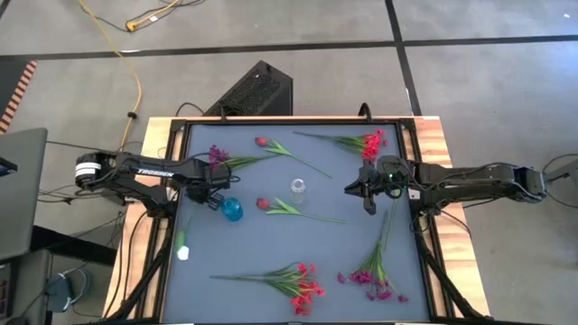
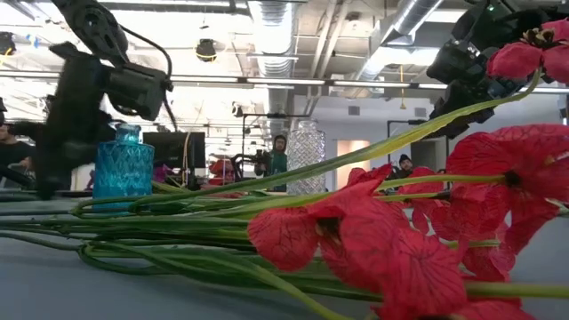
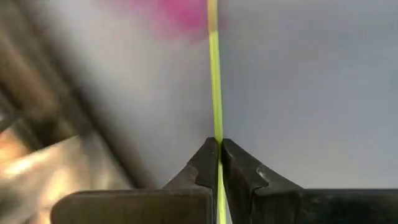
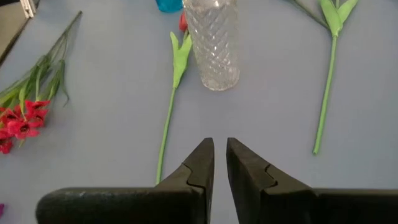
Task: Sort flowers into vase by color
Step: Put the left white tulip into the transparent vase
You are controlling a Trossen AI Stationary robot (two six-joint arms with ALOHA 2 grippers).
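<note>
A magenta-purple sprig (image 1: pixel 219 155) lies at the table's far left, its green stem (image 3: pixel 215 81) running toward the middle. My left gripper (image 1: pixel 215 185) points down beside it, shut on the white bud's stem. The blue vase (image 1: pixel 232 209) stands just near of it, and the clear glass vase (image 1: pixel 298 190) stands at the table's middle. My right gripper (image 1: pixel 350 190) hovers right of the clear vase (image 4: pixel 211 43), slanting down toward it. Its fingers (image 4: pixel 202 162) stand a narrow gap apart with nothing between them. My left gripper pinches the white bud's thin green stem (image 3: pixel 217 134) between its two fingertips. The fingers come from above, pointing down, one on each side of the stem. Whether the stem is off the table, I cannot tell.
Two tulips (image 1: pixel 264 142) (image 1: pixel 265 205) lie around the clear vase. Red clusters lie at the far right (image 1: pixel 370 143) and near the middle (image 1: pixel 305 287). A magenta sprig (image 1: pixel 375 278) lies near right and a white bud (image 1: pixel 183 253) near left.
</note>
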